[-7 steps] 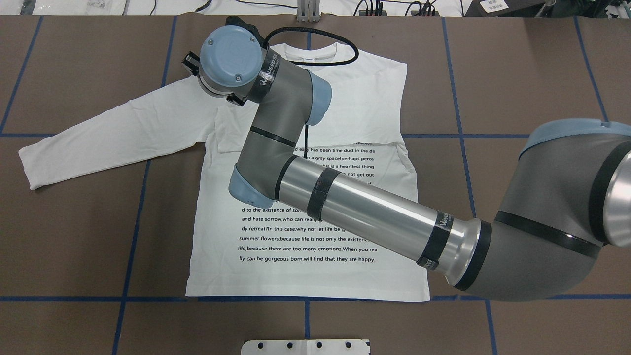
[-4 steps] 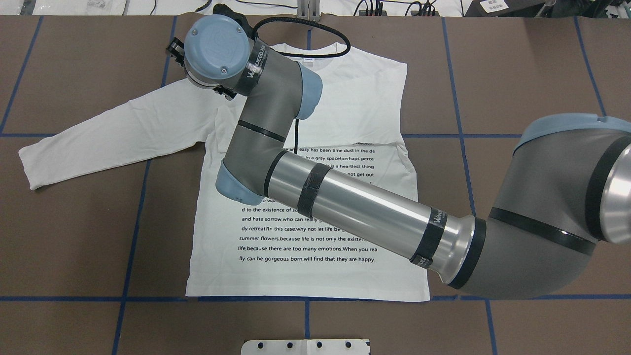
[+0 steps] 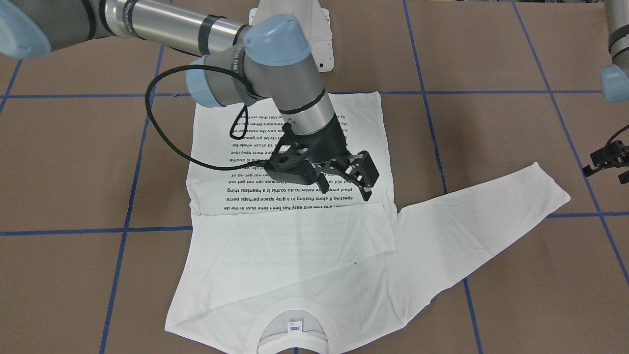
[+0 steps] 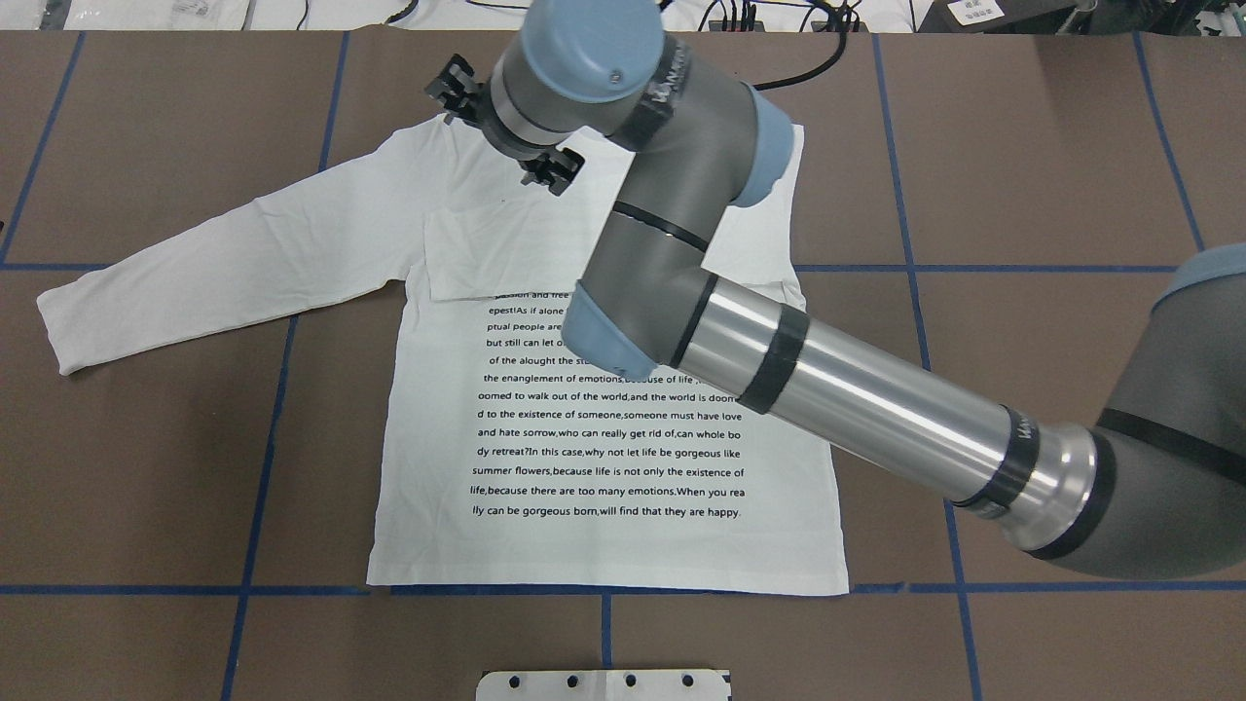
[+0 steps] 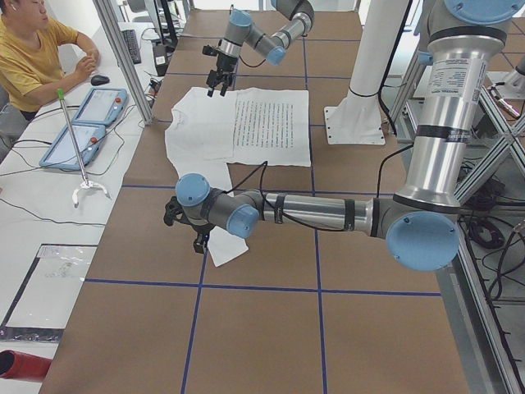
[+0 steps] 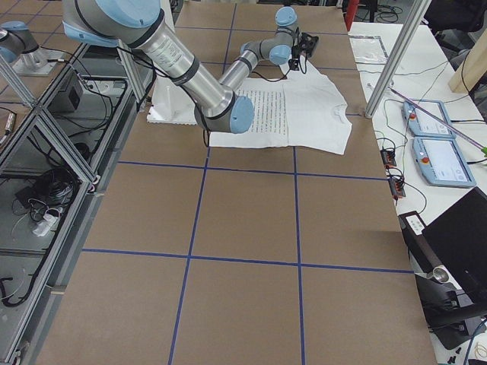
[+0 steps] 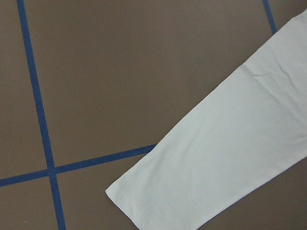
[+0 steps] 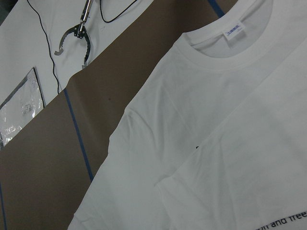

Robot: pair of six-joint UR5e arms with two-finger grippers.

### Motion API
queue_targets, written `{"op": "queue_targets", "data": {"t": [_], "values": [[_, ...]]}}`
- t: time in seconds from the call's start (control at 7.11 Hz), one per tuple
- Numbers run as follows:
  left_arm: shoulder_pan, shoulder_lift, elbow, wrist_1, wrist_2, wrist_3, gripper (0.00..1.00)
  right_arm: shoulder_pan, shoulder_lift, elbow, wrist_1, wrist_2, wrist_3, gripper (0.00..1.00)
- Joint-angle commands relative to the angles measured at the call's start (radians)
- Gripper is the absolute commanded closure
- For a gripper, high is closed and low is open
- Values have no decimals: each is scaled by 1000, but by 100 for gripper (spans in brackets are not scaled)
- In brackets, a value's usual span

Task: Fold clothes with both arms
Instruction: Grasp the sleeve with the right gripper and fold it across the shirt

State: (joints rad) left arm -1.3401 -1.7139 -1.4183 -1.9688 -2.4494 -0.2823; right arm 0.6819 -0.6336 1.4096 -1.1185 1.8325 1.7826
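Brown table (image 4: 146, 487), blue tape grid, is bearing one white T-shirt (image 4: 604, 555). It is lying flat, print up, with one sleeve folded across the chest and the other sleeve (image 4: 195, 273) reaching toward the robot's left. Two grippers:
- The right gripper (image 3: 344, 189) is hovering above the chest fold, jaws apart (its forearm (image 4: 857, 389) is covering part of the print overhead).
- The left gripper (image 3: 607, 160) is hanging near the outstretched cuff; its jaws are apart.

One operator (image 5: 33, 49) is sitting beside two pendants (image 5: 82, 123).

Brown table (image 4: 146, 487), blue tape grid (image 4: 146, 590)
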Motion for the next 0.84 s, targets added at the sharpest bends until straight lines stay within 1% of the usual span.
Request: {"op": "queue_targets", "data": {"t": [0.0, 0.14, 0.28, 0.42, 0.56, 0.7], "values": [[51, -26, 117, -88, 1, -37, 4, 47, -269, 284, -11, 55, -3, 1], [83, -39, 159, -91, 3, -38, 6, 85, -328, 317, -8, 132, -3, 1], [93, -50, 200, -94, 4, -38, 7, 140, -357, 321, -7, 219, -6, 1], [110, -65, 232, -97, 6, -38, 10, 203, -407, 322, 0, 316, -52, 1], [140, -90, 271, -97, 7, -35, 12, 234, -435, 322, 2, 383, -137, 1], [144, -90, 277, -97, 7, -37, 21, 234, -437, 322, 2, 387, -140, 1]]}}
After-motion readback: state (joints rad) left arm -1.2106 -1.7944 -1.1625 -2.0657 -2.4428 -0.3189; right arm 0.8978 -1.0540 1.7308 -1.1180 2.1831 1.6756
